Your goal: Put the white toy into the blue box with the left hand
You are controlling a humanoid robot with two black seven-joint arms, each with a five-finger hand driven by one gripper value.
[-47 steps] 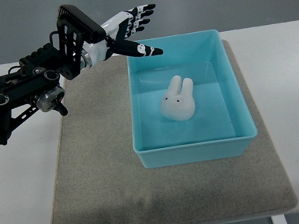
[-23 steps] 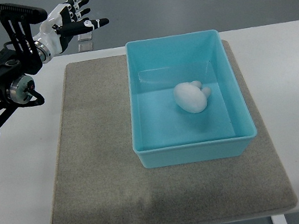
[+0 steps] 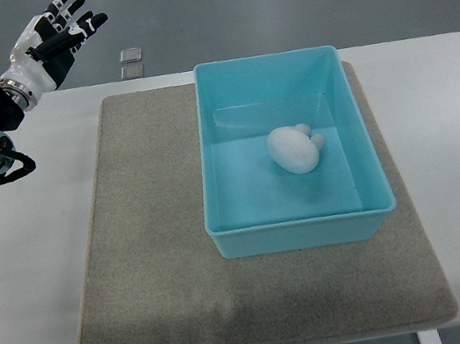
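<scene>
The white toy (image 3: 294,148), a small rabbit shape, lies on its side on the floor of the blue box (image 3: 300,224), near the middle. The box stands on the right part of a grey mat (image 3: 148,240). My left hand (image 3: 59,28) is open and empty, fingers spread, at the far upper left beyond the table's back edge, well away from the box. Its black arm runs down the left edge. The right arm is out of view.
The white table (image 3: 27,261) extends around the mat on all sides but the front. Two small grey squares (image 3: 132,63) sit on the floor just past the table's back edge, between my hand and the box.
My left hand pulled back from the box's back left corner, up and to the left. The toy rolled from face-up onto its side inside the box.
</scene>
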